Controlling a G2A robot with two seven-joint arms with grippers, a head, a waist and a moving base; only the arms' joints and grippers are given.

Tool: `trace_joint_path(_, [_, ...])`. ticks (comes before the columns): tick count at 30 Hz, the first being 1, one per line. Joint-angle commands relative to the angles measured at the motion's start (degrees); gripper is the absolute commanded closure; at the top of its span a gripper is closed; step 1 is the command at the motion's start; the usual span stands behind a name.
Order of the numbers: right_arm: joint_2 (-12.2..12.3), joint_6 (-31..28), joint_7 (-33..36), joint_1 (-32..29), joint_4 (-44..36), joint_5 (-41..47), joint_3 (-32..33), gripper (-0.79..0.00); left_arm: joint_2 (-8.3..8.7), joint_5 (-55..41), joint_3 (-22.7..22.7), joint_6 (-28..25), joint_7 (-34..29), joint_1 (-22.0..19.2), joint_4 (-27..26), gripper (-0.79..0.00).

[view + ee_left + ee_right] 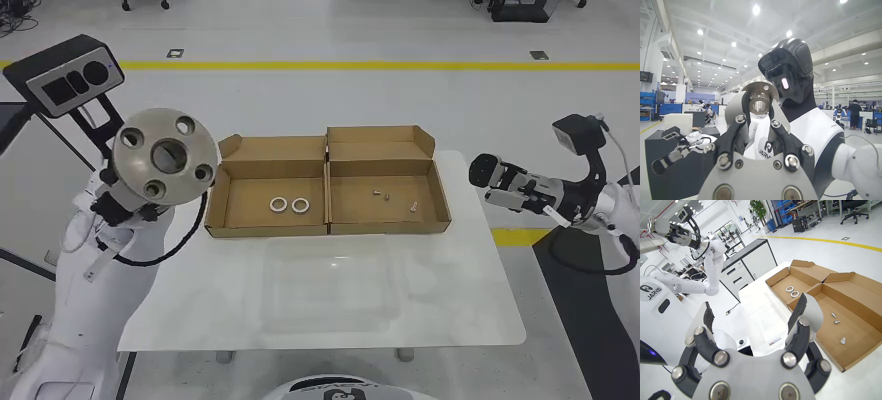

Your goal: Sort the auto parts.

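Left gripper (758,106) pinches a metal flange (150,132) by its short hub, held high off the worktop's (480,300) left edge. The disc faces up toward the top camera, probably so it can be identified before a box is chosen. It is a dull grey disc with a wide bore (smaller holes ring it). Along the far edge, the left box (250,205) holds two rings (287,205) and the right box (350,205) holds bolts (378,194). Right gripper (755,306) hangs spread beyond the right edge.
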Motion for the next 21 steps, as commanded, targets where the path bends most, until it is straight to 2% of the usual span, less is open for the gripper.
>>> trace_joint_path(1, [0.0,0.0,0.0,0.0,0.0,0.0,0.0,-0.785,0.0,0.0,0.0,0.0,0.1,0.0,0.0,0.0])
trace_joint_path(5, [0.0,0.0,0.0,0.0,0.0,0.0,0.0,-0.785,0.0,0.0,0.0,0.0,0.1,0.0,0.0,0.0])
trace_joint_path(7, [0.0,0.0,0.0,0.0,0.0,0.0,0.0,-0.785,-0.06,1.4,-0.7,1.6,2.0,0.5,-0.4,0.0])
trace_joint_path(14, [0.0,0.0,0.0,0.0,0.0,0.0,0.0,-0.785,0.4,13.9,-3.7,9.5,0.5,1.3,1.0,0.0])
trace_joint_path(21, [0.0,0.0,0.0,0.0,0.0,0.0,0.0,-0.785,0.72,21.6,-5.5,13.3,0.1,3.1,1.5,0.0])
